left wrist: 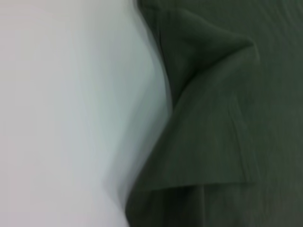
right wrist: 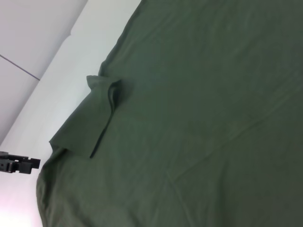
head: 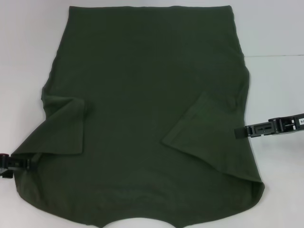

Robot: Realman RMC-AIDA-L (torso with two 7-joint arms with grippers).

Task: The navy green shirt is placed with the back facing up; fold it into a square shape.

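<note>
1. Olive green shirt [head: 152,109] lay spread on the counter [head: 280,33], sleeves folded inward.
2. Left hand [head: 16,163] at the shoulder edge, right hand [head: 266,127] beside the other; grip states: cannot tell.
3. Soft, limp, light: judged best pinched at edges.

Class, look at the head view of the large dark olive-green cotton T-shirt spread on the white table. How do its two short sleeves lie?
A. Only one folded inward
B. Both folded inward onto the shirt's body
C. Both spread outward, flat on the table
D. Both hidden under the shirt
B: on the dark olive-green cotton T-shirt, the left sleeve and right sleeve both lie as flaps on the body.
</note>
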